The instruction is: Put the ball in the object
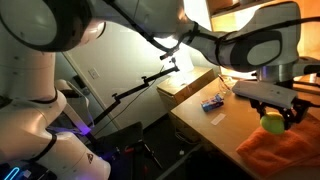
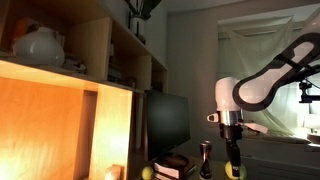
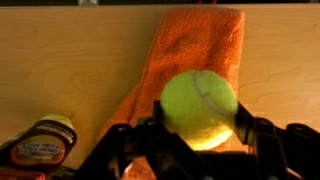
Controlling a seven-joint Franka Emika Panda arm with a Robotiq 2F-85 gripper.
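The yellow-green ball [image 3: 199, 108] fills the middle of the wrist view, clamped between my gripper's [image 3: 197, 125] two dark fingers. Beneath it an orange-red cloth [image 3: 190, 45] lies on the wooden table [image 3: 60, 70]. In an exterior view the gripper [image 1: 272, 120] holds the ball [image 1: 271, 124] just above the cloth [image 1: 285, 152] at the table's right end. In an exterior view the ball [image 2: 234, 171] shows as a small yellow spot under the gripper [image 2: 233, 165]. A tennis-ball can is visible.
A tennis-ball can with a yellow ball inside and a dark label [image 3: 42, 142] lies at the lower left of the wrist view. A small blue-and-white box [image 1: 212, 102] and a cardboard box [image 1: 185, 84] sit on the table. A wooden shelf unit [image 2: 70, 90] and dark monitor [image 2: 168, 122] stand nearby.
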